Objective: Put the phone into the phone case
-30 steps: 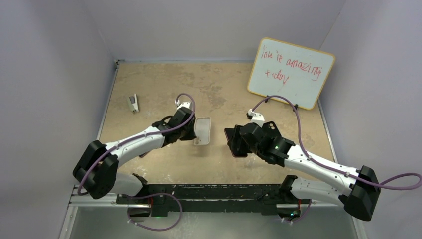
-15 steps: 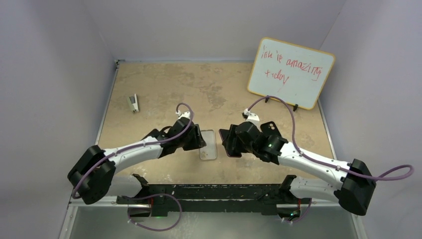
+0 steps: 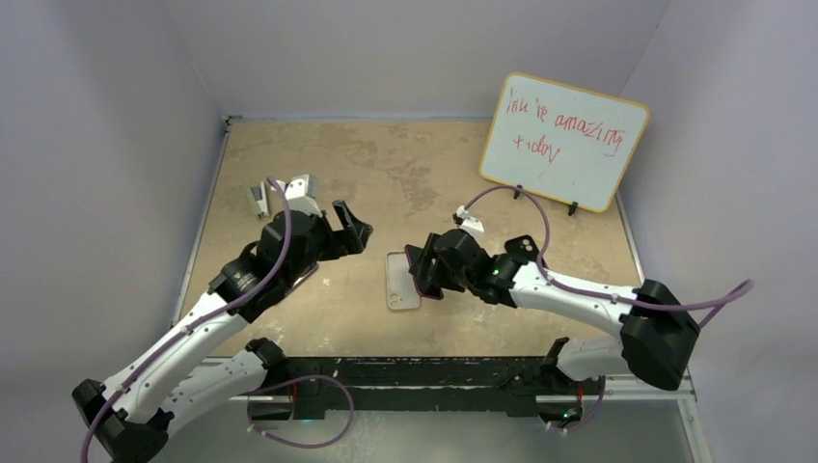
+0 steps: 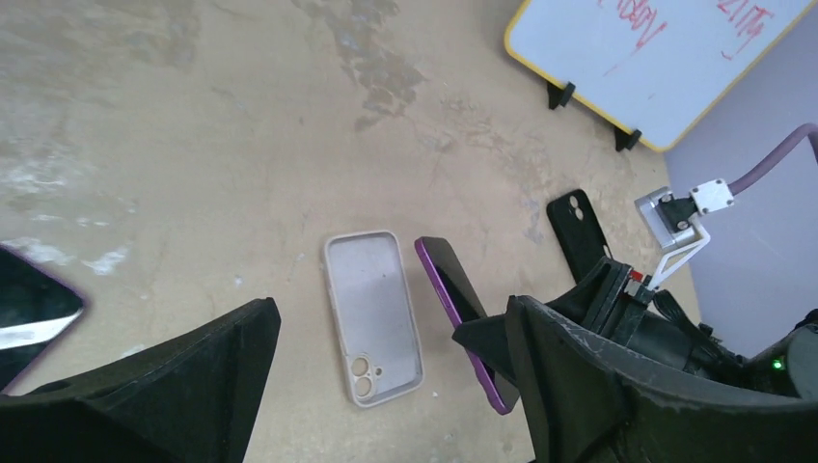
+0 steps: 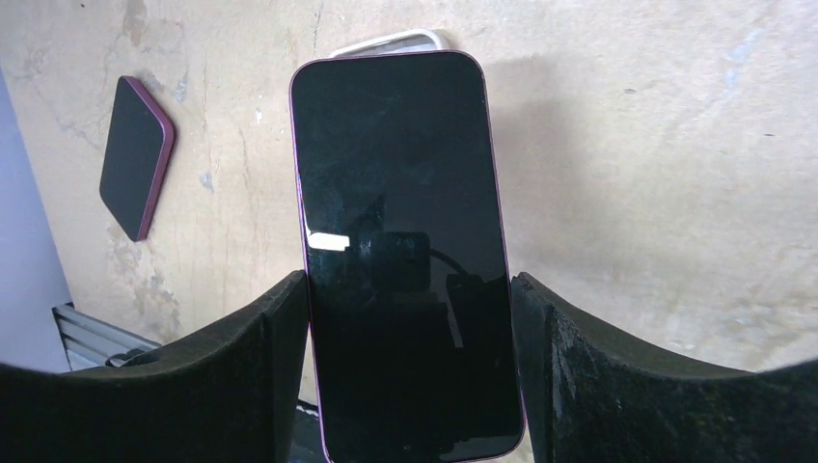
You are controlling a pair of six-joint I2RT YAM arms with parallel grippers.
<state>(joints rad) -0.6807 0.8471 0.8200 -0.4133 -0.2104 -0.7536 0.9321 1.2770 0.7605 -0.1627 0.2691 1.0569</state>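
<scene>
R gripper [image 3: 429, 275] clamps phone [image 5: 400, 241], tilted, just beside case [image 4: 372, 313], open-side up, centre of table [image 3: 318, 154] toward near edge. L gripper [image 3: 355, 222] wide, empty. Rec: square phone over case, seat one edge, press flat.

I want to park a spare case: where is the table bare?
Bare: the far middle of the table, between the small grey tool and the whiteboard. Crowded: the centre, where the clear case, the phone in the right gripper and the open left gripper sit close. Also bare: the near strip before that case.
</scene>
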